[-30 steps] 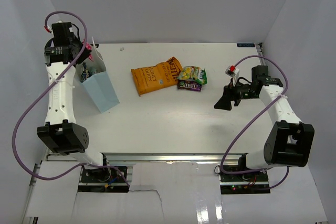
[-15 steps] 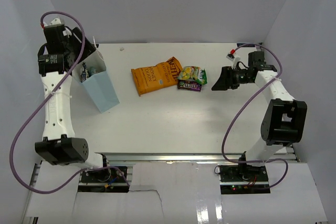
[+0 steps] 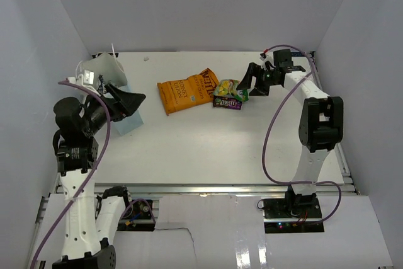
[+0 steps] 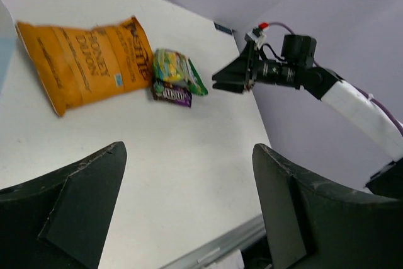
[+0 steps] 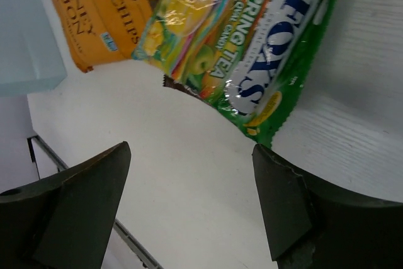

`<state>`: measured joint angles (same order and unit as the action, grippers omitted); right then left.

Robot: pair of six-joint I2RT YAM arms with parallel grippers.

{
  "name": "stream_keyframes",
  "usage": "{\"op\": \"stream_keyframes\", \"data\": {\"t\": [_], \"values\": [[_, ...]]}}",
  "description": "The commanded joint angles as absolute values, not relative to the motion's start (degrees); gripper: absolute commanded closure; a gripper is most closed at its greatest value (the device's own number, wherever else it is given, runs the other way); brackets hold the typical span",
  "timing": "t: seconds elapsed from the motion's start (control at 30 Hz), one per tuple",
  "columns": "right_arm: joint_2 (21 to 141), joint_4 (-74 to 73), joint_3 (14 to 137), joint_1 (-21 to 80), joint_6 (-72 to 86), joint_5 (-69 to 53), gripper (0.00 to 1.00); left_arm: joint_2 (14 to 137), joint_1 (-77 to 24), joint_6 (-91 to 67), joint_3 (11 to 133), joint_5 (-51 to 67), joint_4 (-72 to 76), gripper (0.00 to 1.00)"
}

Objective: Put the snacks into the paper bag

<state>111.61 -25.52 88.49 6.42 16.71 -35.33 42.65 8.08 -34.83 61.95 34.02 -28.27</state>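
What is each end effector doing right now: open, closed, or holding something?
Left end effector: open, holding nothing.
Right end effector: open, holding nothing, close to the yellow-green packet.

The large orange bag [image 3: 187,91] lies flat on the bench [image 3: 208,149], printed face up, long axis running left to right with a slight tilt. The yellow-green packet [image 3: 232,89] lies flat just beside its right end, with green and white lettering facing up. The dark purple packet [image 3: 227,102] lies flat, touching the near edge of the yellow-green packet. The light-blue paper bag [image 3: 129,123] is at the left of the bench, well apart from all three and largely hidden.
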Motion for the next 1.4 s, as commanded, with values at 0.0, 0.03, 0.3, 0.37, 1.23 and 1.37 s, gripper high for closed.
{"op": "stream_keyframes", "data": {"t": [0.0,0.03,0.3,0.37,1.23,1.37], "values": [[113.20,-25.31,89.74,5.63,23.37,-26.30,0.15,41.84,8.09,-40.51,56.35,43.23,-24.79,0.08],[113.38,-24.96,89.65,5.54,23.20,-25.84,0.14,41.40,8.17,-40.69,55.21,43.68,-24.79,0.07],[117.67,-15.21,85.69,5.45,29.08,-30.57,0.07,40.08,6.25,-42.89,46.85,43.86,-24.52,0.05],[120.92,-14.59,87.09,5.45,30.67,-32.07,0.07,40.87,4.32,-43.06,46.67,42.02,-24.26,0.05],[115.60,5.89,79.90,-1.93,31.23,-72.30,0.92,78.12,-36.73,-55.19,54.58,14.59,-2.38,0.02],[106.72,0.72,71.56,-2.81,19.13,-83.12,0.92,84.00,-37.61,-59.23,55.89,16.08,2.97,0.02]]}}
